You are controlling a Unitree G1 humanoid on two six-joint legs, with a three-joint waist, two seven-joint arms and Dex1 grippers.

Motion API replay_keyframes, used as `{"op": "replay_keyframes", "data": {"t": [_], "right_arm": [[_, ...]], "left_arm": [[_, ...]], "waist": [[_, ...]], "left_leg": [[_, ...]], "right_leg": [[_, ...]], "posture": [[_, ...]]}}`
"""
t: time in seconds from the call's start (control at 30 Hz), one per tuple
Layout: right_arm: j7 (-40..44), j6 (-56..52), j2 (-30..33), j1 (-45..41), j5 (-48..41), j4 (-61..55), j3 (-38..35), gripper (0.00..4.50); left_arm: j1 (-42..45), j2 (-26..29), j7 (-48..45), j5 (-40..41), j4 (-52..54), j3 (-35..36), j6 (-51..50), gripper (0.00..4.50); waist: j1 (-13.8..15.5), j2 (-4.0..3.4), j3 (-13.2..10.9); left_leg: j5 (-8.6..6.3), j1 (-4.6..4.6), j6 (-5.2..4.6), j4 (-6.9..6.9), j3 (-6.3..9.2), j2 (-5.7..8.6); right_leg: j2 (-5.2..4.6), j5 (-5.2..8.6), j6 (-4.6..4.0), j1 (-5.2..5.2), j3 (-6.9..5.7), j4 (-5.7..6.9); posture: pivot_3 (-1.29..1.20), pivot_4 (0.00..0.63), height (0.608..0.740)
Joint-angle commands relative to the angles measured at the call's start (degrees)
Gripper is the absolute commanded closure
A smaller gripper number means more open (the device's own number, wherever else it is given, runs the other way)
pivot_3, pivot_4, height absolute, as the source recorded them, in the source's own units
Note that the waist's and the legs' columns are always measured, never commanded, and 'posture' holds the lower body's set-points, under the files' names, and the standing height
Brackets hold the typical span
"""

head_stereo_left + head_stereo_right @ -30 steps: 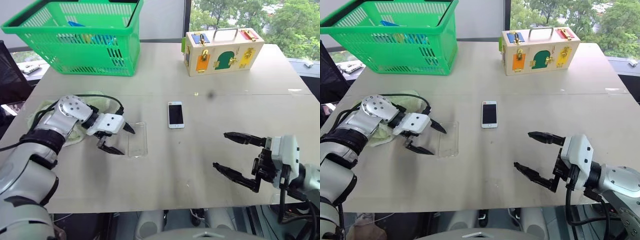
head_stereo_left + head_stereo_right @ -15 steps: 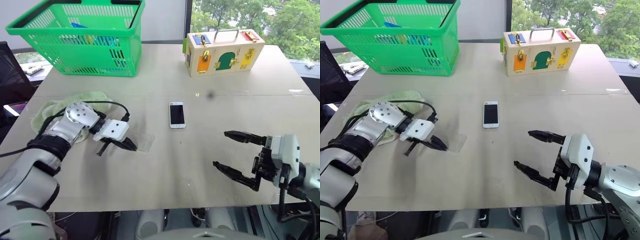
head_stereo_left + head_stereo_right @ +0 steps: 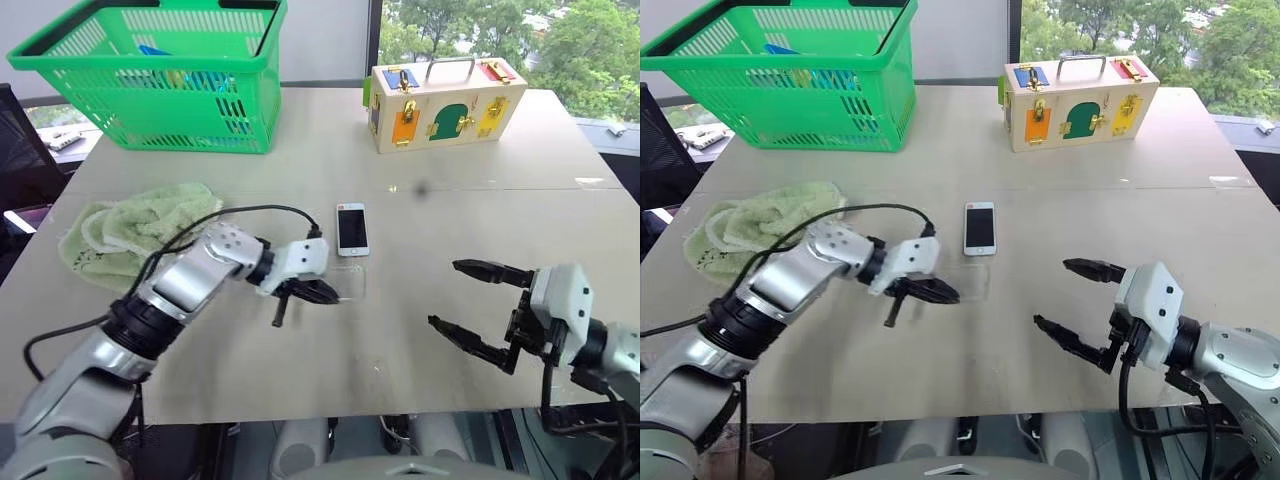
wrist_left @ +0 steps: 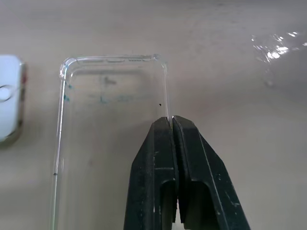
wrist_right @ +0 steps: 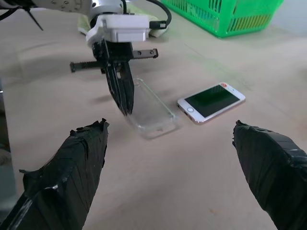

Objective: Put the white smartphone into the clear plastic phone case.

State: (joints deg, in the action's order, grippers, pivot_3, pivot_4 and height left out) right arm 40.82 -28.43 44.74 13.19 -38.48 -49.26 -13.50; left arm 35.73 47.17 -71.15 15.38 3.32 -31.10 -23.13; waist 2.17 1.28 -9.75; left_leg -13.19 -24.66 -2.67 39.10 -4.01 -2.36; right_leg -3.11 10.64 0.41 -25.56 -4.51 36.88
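Just one white smartphone (image 3: pixel 351 229), one clear plastic phone case (image 4: pixel 112 139).

White smartphone (image 3: pixel 352 229) flat, screen up, clear case (image 4: pixel 110 139) just beside

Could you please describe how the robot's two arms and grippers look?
Both arms are silver-grey with black joint bands. The left gripper has a white housing, slim black fingers and a black cable looping back along the arm. The right gripper has a matching white housing and black fingers.
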Motion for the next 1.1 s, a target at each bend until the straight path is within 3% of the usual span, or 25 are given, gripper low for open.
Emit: {"op": "replay_keyframes", "data": {"t": [0.03, 0.2, 0.3, 0.43, 0.57, 0.77, 0.87, 1.1], "right_arm": [[-1.07, -0.76, 0.35, -0.31, -0.05, -1.27, -0.19, 0.00], [-1.89, -0.80, -0.14, 1.04, 0.92, -1.80, -0.39, 0.00], [-2.25, -0.50, -0.68, 1.50, 1.77, -2.06, 0.67, 0.00], [-3.15, -0.77, -1.53, 0.95, 2.30, -2.19, 2.25, 0.00], [-4.76, -1.24, -2.54, -0.02, 3.39, -1.43, 3.79, 0.00], [-15.69, -12.88, -4.14, -11.27, 11.46, 2.29, 14.15, 0.00], [-17.37, -17.66, -9.95, -18.81, 8.42, 8.33, 16.25, 0.00], [-21.73, -19.05, -17.47, -33.59, 16.05, 20.23, 22.88, 0.00]], "left_arm": [[-0.66, -2.28, 1.22, -3.09, 3.00, -0.61, -3.02, 4.46], [-2.62, -1.84, 0.03, -3.31, 5.68, 0.54, -7.04, 4.46], [-3.71, -2.47, -0.39, -2.34, 5.95, 2.16, -7.33, 3.78], [-5.27, -3.01, -0.11, -1.04, 6.76, 5.38, -7.14, 2.05], [-7.78, -3.69, 1.70, 4.72, 7.53, 13.62, -10.27, 0.05], [-11.59, -3.63, 6.00, 13.49, 8.99, 26.51, -18.79, 0.05], [-13.42, -5.26, 11.29, 10.51, 7.29, 28.68, -15.30, 0.05], [-10.36, -12.77, 25.74, 9.89, 5.64, 30.91, -23.22, 0.05]], "waist": [[0.02, 0.00, 0.00], [0.01, 0.00, 0.01], [-0.01, -0.01, 0.01], [-0.02, -0.01, 0.01], [-0.14, -0.02, 0.01], [-1.21, -0.02, 0.00], [-1.44, -0.02, -0.01], [-1.17, 0.03, -0.03]], "left_leg": [[0.00, 0.00, 0.00, 0.00, 0.00, 0.00], [-0.01, 0.00, 0.00, 0.00, -0.02, 0.00], [-0.01, 0.01, 0.00, 0.00, -0.03, -0.01], [-0.01, 0.02, 0.00, 0.00, -0.01, -0.04], [-0.01, 0.01, 0.00, 0.00, 0.00, -0.08], [-0.01, 0.00, 0.01, 0.00, 0.01, -0.13], [-0.01, 0.02, 0.01, -0.01, -0.01, -0.09], [0.00, -0.06, -0.01, -0.01, 0.02, 0.01]], "right_leg": [[0.00, 0.00, 0.00, 0.00, 0.01, 0.00], [-0.01, 0.00, 0.00, 0.00, 0.09, 0.00], [-0.02, 0.00, 0.00, -0.01, 0.11, 0.00], [-0.02, 0.00, 0.00, -0.01, 0.10, 0.00], [-0.03, 0.00, -0.01, -0.02, 0.09, 0.00], [-0.04, 0.00, -0.01, -0.04, 0.04, 0.00], [-0.02, 0.00, -0.01, -0.03, 0.07, 0.00], [0.01, -0.04, 0.05, -0.04, 0.13, 0.03]], "posture": [[0.00, 0.150, 0.740], [0.00, 0.150, 0.740], [0.00, 0.150, 0.740], [0.00, 0.150, 0.740], [0.00, 0.150, 0.740], [0.00, 0.150, 0.740], [0.00, 0.150, 0.740], [0.00, 0.150, 0.740]]}}
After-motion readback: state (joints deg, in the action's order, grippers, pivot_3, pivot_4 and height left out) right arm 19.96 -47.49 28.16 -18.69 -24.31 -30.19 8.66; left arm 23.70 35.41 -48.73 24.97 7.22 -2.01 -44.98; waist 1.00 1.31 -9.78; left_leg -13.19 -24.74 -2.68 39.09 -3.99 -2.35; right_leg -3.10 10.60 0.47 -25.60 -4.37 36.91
